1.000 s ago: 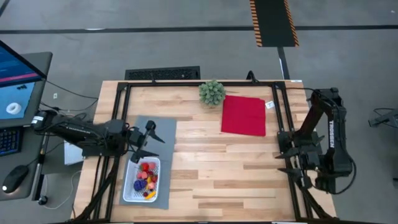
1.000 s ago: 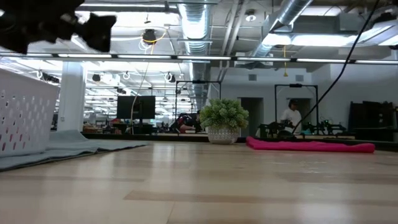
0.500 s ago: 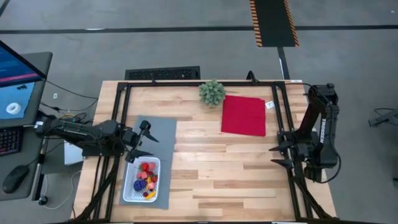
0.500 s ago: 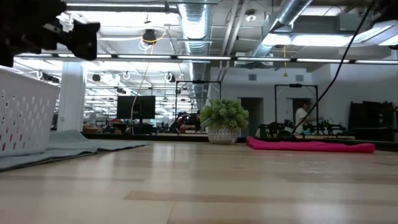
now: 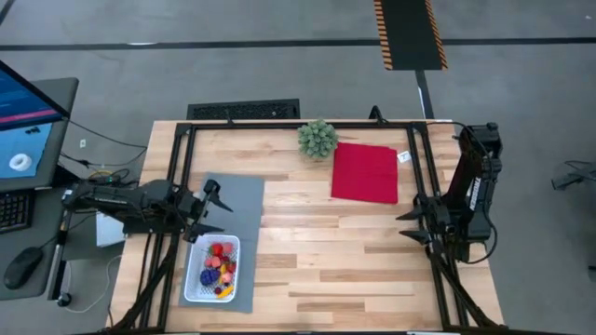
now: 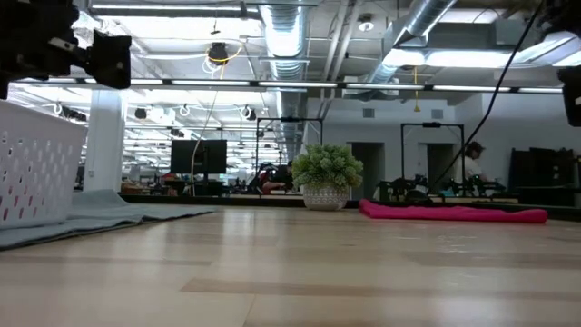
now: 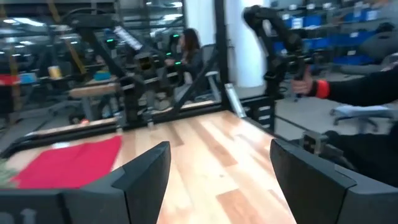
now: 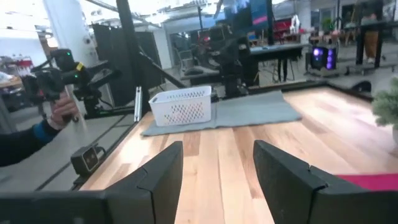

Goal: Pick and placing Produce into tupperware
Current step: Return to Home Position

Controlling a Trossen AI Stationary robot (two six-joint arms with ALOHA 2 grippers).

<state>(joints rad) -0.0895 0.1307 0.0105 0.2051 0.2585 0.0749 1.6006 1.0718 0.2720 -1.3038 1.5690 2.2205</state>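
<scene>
The tupperware (image 5: 210,270), a white mesh-walled container, stands on the grey mat (image 5: 237,200) near the table's left edge, and also shows in the low view (image 6: 36,163) and the right wrist view (image 8: 182,106). The produce (image 5: 220,264), small red, pink, yellow and purple pieces, lies inside it. My left gripper (image 5: 211,209) hovers open just beyond the tupperware's far end, above the mat, holding nothing; its wrist view (image 7: 217,180) shows a wide empty gap between the fingers. My right gripper (image 5: 410,226) is open and empty at the table's right side (image 8: 217,180).
A red cloth square (image 5: 365,172) lies far right of centre, with a small green potted plant (image 5: 318,138) beside it at the far edge. Bare wood lies between the arms. A person's hand (image 8: 59,109) shows beyond the table's near side.
My left gripper has drawn back a little toward the table's left edge, staying open above the mat. My right arm has folded upright, its gripper shifting toward the far edge and slightly inward, still open. The tupperware and produce have not moved.
</scene>
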